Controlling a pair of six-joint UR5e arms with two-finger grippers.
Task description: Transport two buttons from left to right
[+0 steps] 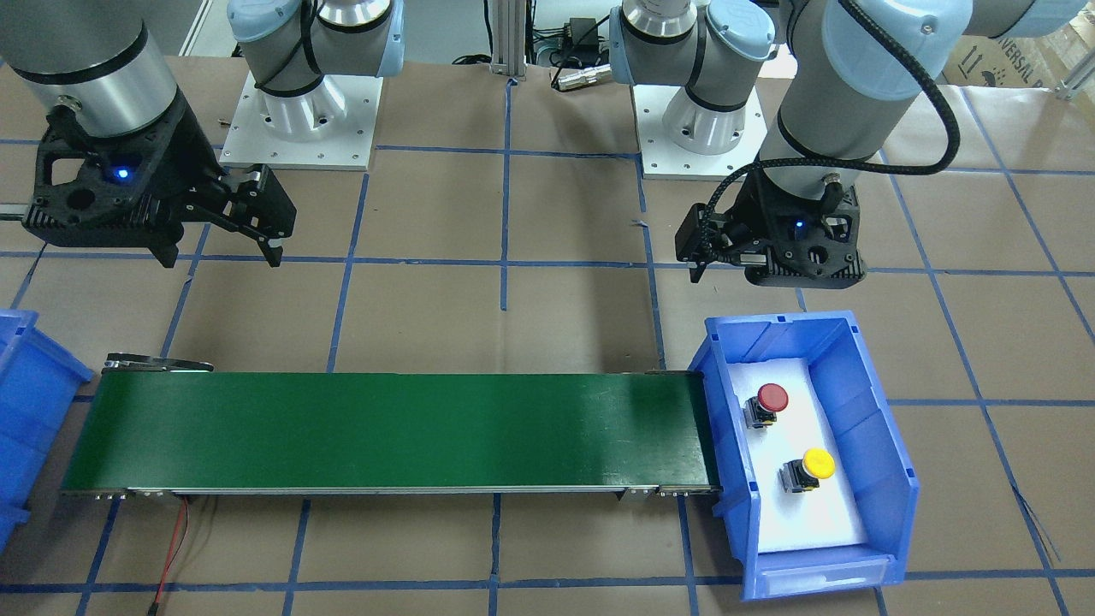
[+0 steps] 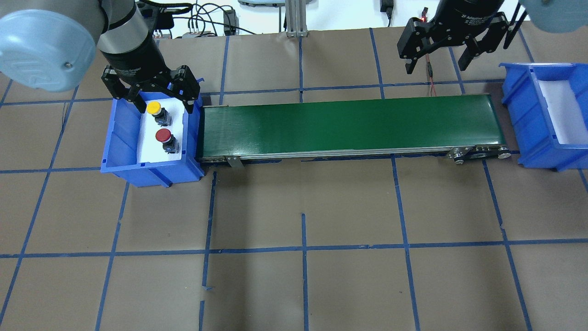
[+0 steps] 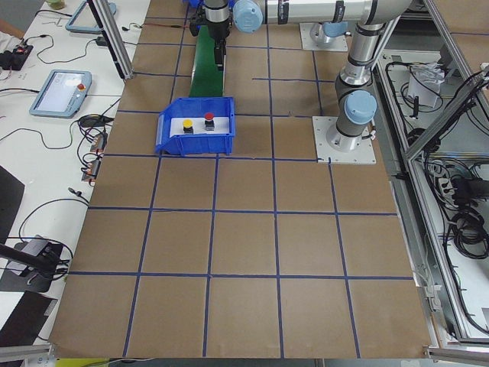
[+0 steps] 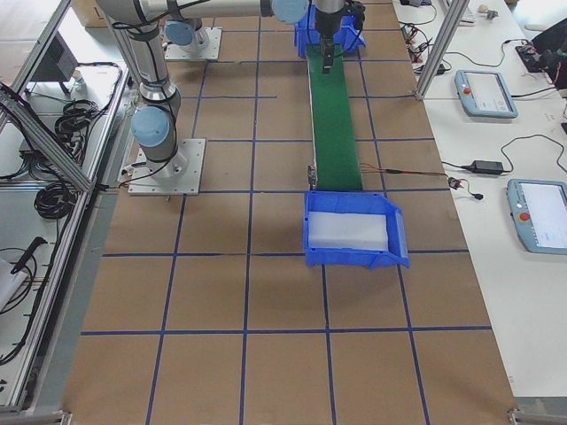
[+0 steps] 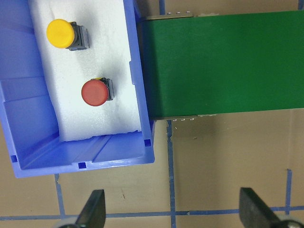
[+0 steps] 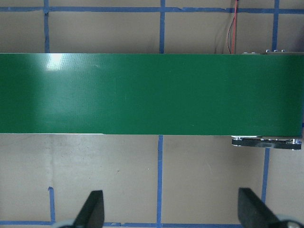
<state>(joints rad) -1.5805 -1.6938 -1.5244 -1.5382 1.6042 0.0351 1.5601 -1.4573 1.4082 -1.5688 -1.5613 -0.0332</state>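
The red button (image 2: 163, 135) and the yellow button (image 2: 154, 108) lie on white foam inside the blue bin (image 2: 119, 151) at the conveyor's left end. Both show in the left wrist view, red (image 5: 94, 92) and yellow (image 5: 61, 33), and in the front view, red (image 1: 772, 399) and yellow (image 1: 817, 464). My left gripper (image 2: 164, 100) hovers above that bin's far side, open and empty, fingers wide apart (image 5: 173, 213). My right gripper (image 2: 436, 64) hangs open and empty above the conveyor's right half.
A green conveyor belt (image 2: 349, 124) runs between the left bin and a second blue bin (image 2: 528, 119) with a white liner at the right. A red and black wire (image 2: 430, 76) leads off the belt's far right end. Blue tape lines grid the brown table.
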